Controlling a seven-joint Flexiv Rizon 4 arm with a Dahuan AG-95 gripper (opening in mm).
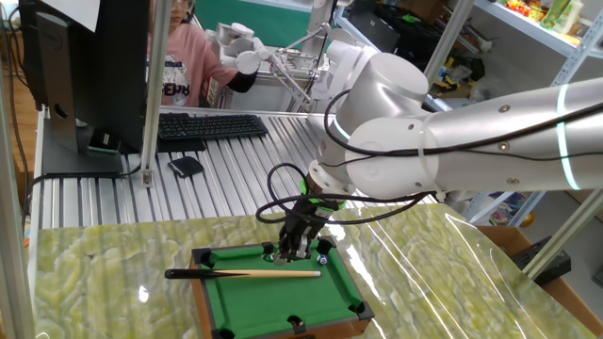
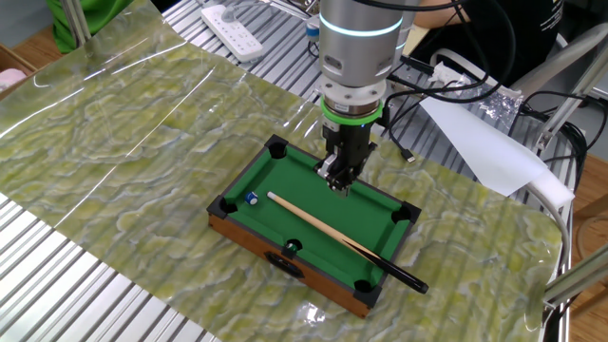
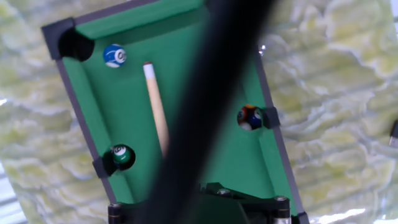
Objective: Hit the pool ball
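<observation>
The pool ball (image 2: 252, 199), tiny, glossy and blue-white, rests on the green felt of the miniature pool table (image 2: 249, 177) near a corner pocket. It also shows in the hand view (image 3: 115, 55) and, small, in both fixed views (image 1: 323, 257). The tan cue stick (image 2: 318, 224) lies flat on the felt, its pale tip (image 3: 148, 65) a short gap from the ball and its black end overhanging the far rail. My gripper (image 2: 340, 182) hangs above the table's middle by the long rail. It is apart from ball and cue, with its fingers together and empty.
Other balls sit in side pockets, a green one (image 3: 122, 155), an orange one and a blue one (image 3: 250, 117). A dark blurred band (image 3: 211, 93) crosses the hand view. The wooden table stands on a green marbled mat (image 2: 142, 142). A keyboard (image 1: 209, 125) and a person are behind.
</observation>
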